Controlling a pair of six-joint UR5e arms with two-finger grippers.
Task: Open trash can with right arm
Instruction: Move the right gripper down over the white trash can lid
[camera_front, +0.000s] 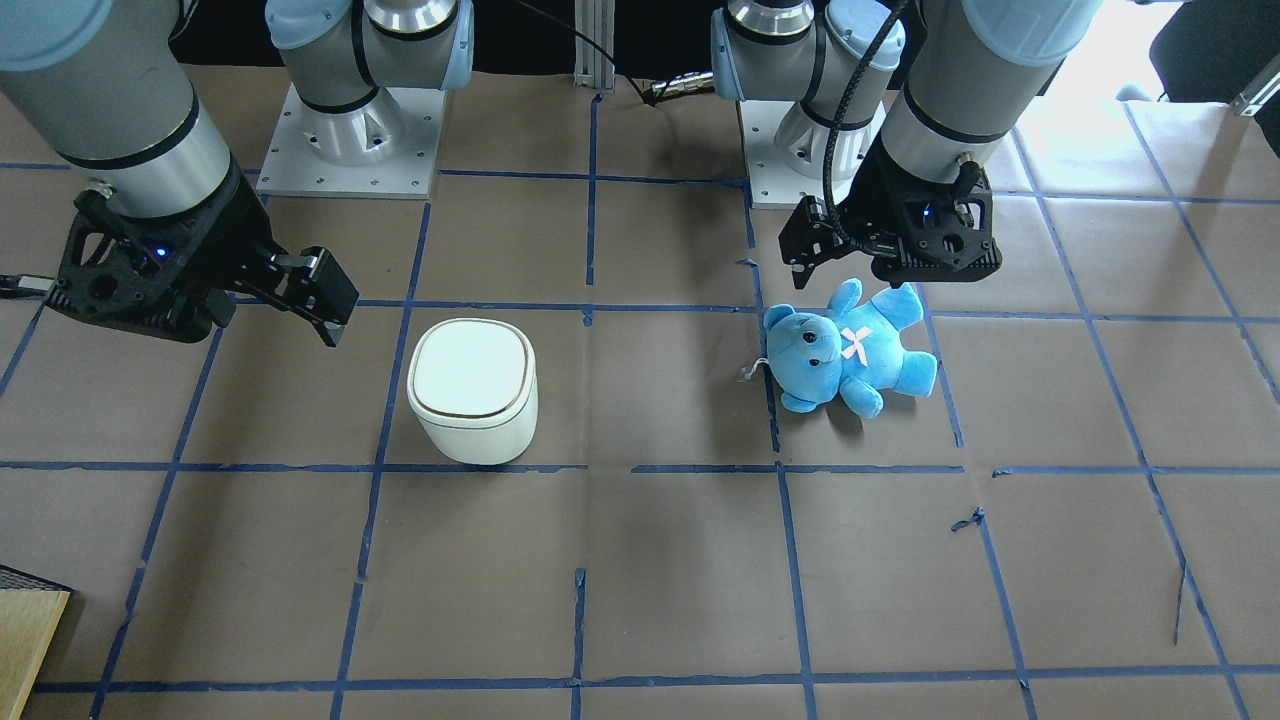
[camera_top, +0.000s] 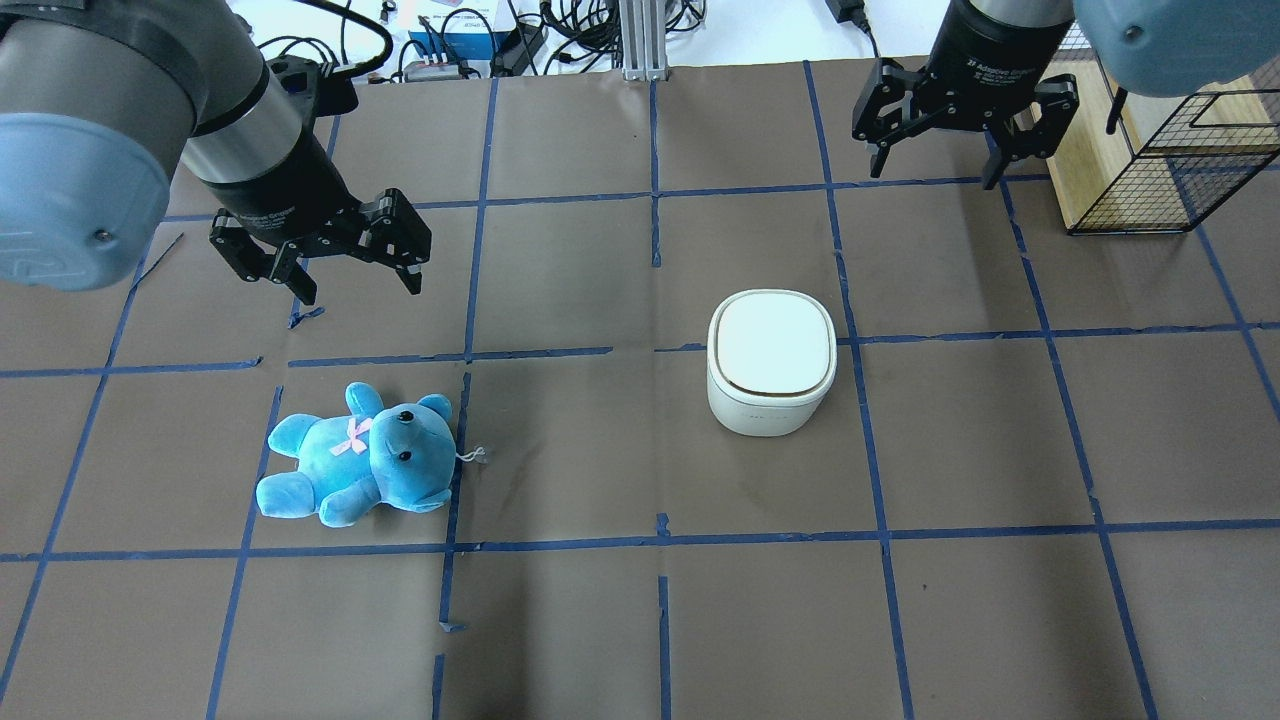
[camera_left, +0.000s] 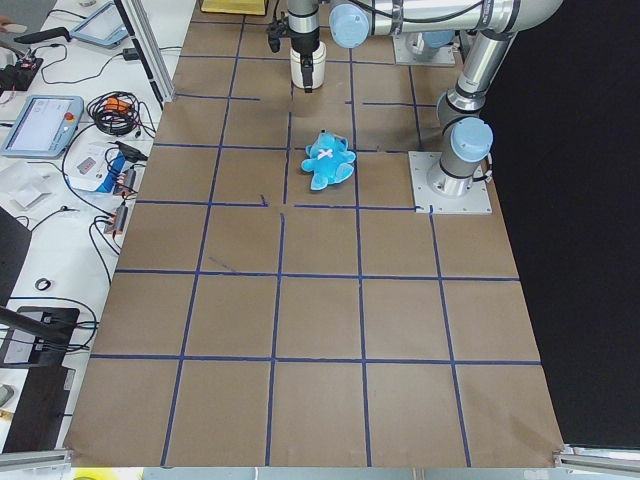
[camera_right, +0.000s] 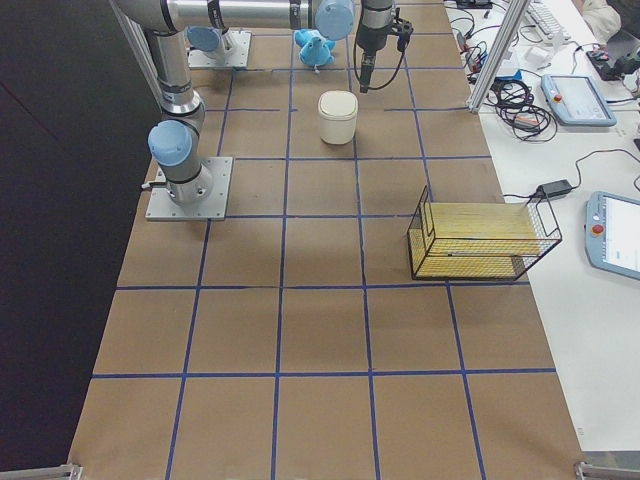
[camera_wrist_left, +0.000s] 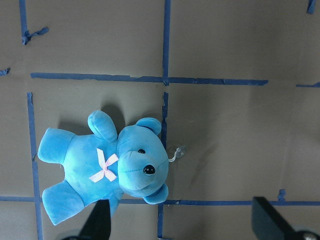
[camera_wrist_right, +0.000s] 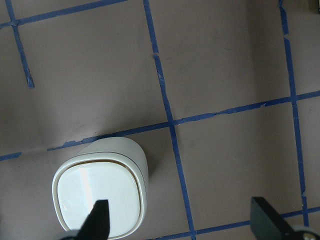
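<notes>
The white trash can (camera_front: 472, 390) stands on the brown table with its flat lid shut; it also shows in the overhead view (camera_top: 771, 360), the exterior right view (camera_right: 338, 115) and the right wrist view (camera_wrist_right: 100, 197). My right gripper (camera_top: 935, 172) is open and empty, raised above the table, beyond the can and to its right in the overhead view. In the front-facing view the right gripper (camera_front: 322, 300) hangs up and left of the can, apart from it. In the right wrist view one fingertip (camera_wrist_right: 100, 220) overlaps the lid. My left gripper (camera_top: 360, 290) is open and empty.
A blue teddy bear (camera_top: 360, 455) lies on its back below the left gripper, also in the left wrist view (camera_wrist_left: 105, 165). A black wire basket with a wooden box (camera_top: 1150, 150) stands at the far right, close to the right arm. The arm bases (camera_front: 350, 140) sit at the robot's edge.
</notes>
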